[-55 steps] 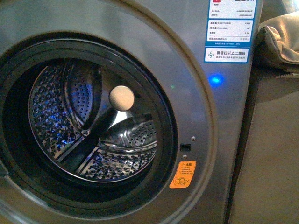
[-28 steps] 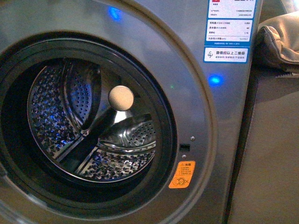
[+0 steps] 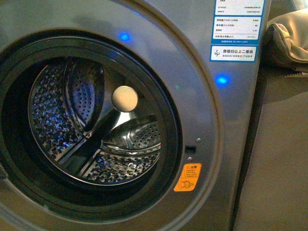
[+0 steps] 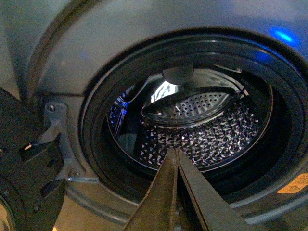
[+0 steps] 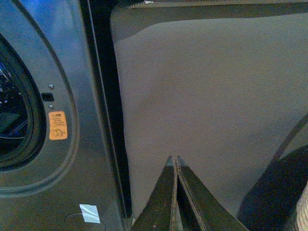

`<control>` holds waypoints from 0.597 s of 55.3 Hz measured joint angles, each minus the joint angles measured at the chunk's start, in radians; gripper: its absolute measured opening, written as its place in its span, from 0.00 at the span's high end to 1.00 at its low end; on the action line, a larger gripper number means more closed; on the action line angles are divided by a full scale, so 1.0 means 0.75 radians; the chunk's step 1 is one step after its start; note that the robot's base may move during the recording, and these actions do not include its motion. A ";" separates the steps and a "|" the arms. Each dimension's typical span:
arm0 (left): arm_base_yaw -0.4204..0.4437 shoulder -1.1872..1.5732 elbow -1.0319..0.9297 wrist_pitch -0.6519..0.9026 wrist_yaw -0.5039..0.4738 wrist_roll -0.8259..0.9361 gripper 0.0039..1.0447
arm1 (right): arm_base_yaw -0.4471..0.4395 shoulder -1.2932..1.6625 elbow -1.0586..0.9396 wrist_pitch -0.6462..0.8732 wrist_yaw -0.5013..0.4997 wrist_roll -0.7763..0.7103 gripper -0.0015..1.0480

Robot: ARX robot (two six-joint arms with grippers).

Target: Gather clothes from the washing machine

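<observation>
A: What's your left gripper (image 4: 174, 153) doing?
B: Jaws pinched together, holding nothing, tips in front of the washing machine (image 3: 202, 110) opening. Drum (image 3: 91, 120) is bare steel; you've no clothes showing in it.
A: Right gripper (image 5: 173, 161)?
B: Closed too, empty, facing the grey panel (image 5: 211, 96) beside the machine.

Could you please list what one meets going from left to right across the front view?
Perforated steel drum → round cream hub → black door seal → orange warning sticker → glowing blue light → beige crumpled cloth.
</observation>
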 joint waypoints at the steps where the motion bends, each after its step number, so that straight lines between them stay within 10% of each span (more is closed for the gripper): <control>1: 0.003 -0.014 -0.023 0.011 0.003 0.001 0.98 | 0.000 0.000 0.000 0.000 -0.001 -0.001 0.98; 33: 0.110 -0.389 -0.490 0.102 0.106 0.009 0.97 | 0.000 0.000 0.000 0.000 0.000 -0.001 0.98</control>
